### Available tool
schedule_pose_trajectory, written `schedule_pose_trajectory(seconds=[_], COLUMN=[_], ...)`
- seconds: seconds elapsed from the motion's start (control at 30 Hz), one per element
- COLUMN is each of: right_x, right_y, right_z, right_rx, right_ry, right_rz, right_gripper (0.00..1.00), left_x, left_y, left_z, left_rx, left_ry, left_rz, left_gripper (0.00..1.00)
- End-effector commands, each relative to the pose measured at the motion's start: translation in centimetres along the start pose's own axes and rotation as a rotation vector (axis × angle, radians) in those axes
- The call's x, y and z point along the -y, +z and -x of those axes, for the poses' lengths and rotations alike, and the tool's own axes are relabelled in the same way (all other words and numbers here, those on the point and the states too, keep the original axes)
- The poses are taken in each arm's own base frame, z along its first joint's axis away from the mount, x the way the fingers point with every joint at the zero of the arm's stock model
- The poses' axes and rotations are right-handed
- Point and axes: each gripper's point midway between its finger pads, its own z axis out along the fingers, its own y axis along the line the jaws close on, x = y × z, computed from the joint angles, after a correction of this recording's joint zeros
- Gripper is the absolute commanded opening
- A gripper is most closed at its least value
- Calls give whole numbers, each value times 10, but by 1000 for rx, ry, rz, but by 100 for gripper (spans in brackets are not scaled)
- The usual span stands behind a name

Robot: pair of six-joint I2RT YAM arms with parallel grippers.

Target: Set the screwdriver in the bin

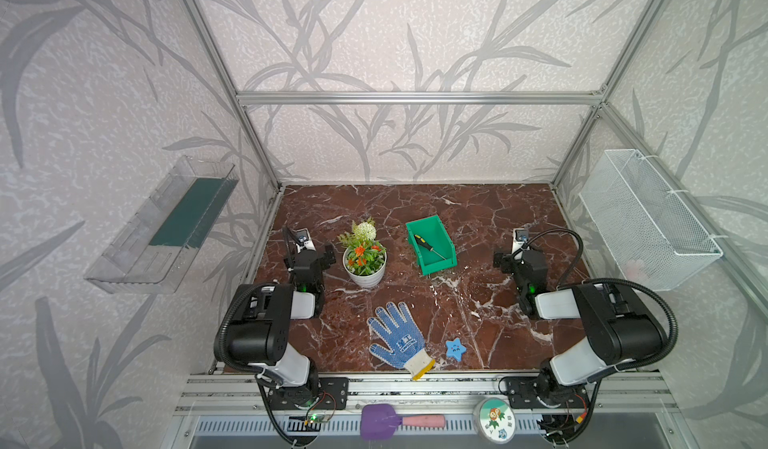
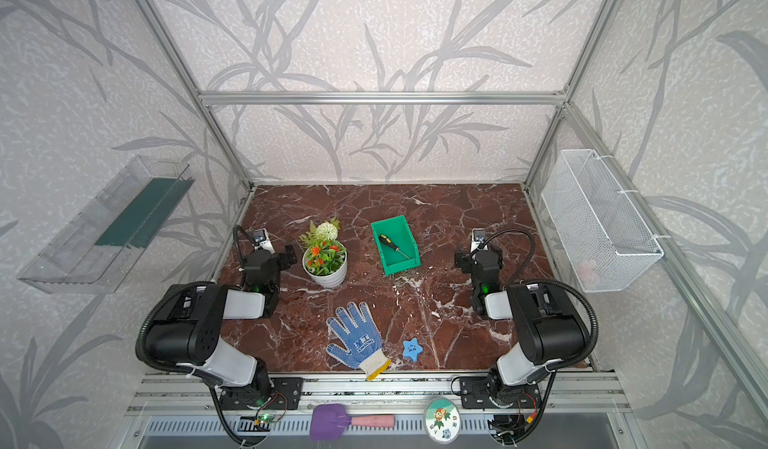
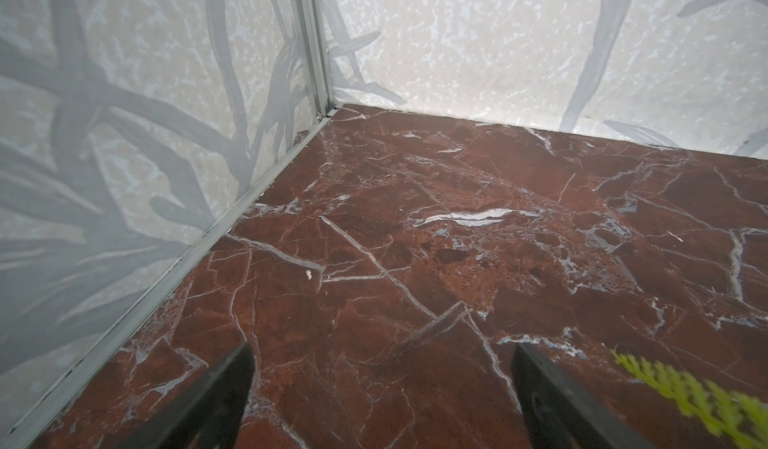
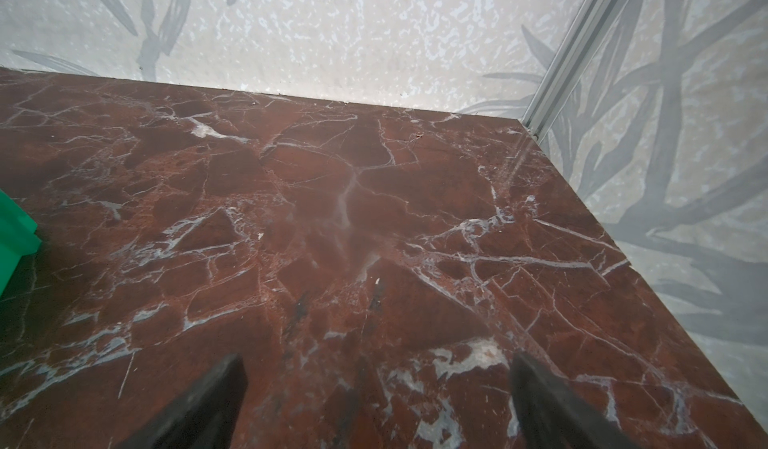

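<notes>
Purple-and-pink spatula (image 1: 386, 421) and a round tin (image 1: 494, 420) lie on the front rail, off the marble-patterned desk (image 1: 478, 214). Beyond them, the screwdriver (image 1: 428, 246) already lies slantwise on the floor of the green bin (image 1: 424, 221), which stands right of the desk's middle, near a potted flower arrangement (image 1: 365, 260); the job looks done. Slim, stiff and likely light, the screwdriver would be best taken across its black-and-yellow handle, the thin steel shaft offering little purchase. Left arm (image 1: 257, 326) and right arm (image 1: 615, 326) sit folded, elbows raised over the front corners, forearms low and pointing toward the rear edge, one along each side edge. Both pairs of jaws stand wide apart and hold nothing, clear of the bin. A blue dotted work glove (image 1: 397, 339) and a blue star toy (image 1: 456, 349) rest near the front edge.
</notes>
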Motion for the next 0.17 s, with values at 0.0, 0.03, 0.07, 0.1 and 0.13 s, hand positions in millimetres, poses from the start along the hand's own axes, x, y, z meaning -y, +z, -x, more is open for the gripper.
schedule_pose_trajectory(seconds=[0.0,0.03,0.07,0.1,0.13], right_x=[0,0,0,0,0], right_y=[2,2,1,1,1], right_z=[0,0,0,1,1], right_rx=[-1,-1,2,5,5], right_ry=[12,12,12,10,10], right_rz=[4,4,5,5,5], right_gripper=[99,99,99,99,99], left_x=[-1,0,-1,-1,0], left_y=[-1,-1,-1,-1,-1], left_z=[-3,-3,-3,-2,-3], left_rx=[-5,-5,-6,-5,-6], left_ry=[11,11,11,11,11], left_rz=[5,5,5,5,5], left_gripper=[99,99,99,99,99])
